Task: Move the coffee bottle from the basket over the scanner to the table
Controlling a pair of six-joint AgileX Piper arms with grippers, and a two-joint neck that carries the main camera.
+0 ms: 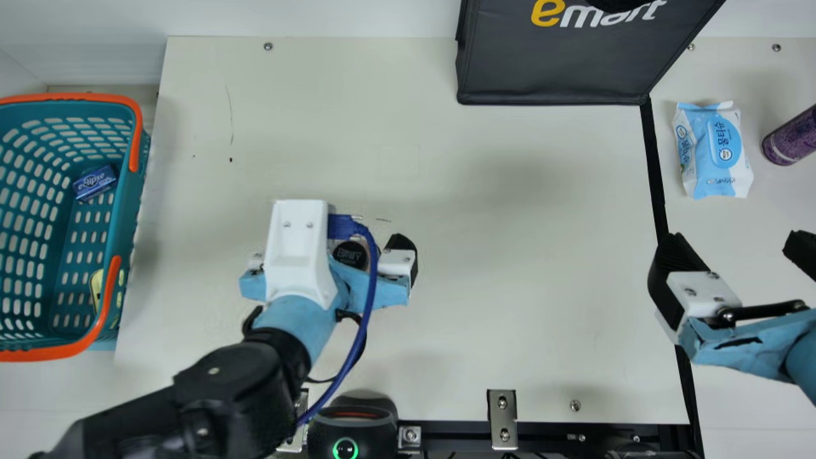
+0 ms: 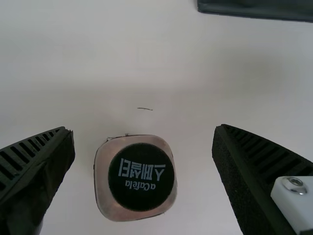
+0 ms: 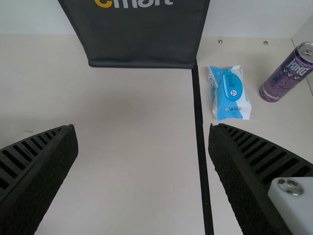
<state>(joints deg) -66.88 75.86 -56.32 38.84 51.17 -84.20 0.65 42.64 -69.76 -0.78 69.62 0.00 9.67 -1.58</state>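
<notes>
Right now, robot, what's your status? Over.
Left hand open around coffee bottle, not gripping. Bottle on table. Right hand open, empty. Nothing between left hand and bottle.

A slotted teal plastic basket (image 1: 125,210) is sporting orange handles (image 1: 135,131). A squarish copper-toned coffee bottle (image 2: 102,178) is carrying a round black lid (image 2: 142,177) with white lettering.

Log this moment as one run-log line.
left claw: open around coffee bottle, not touching | bottle: upright on table, outside basket | right claw: open, empty
</notes>
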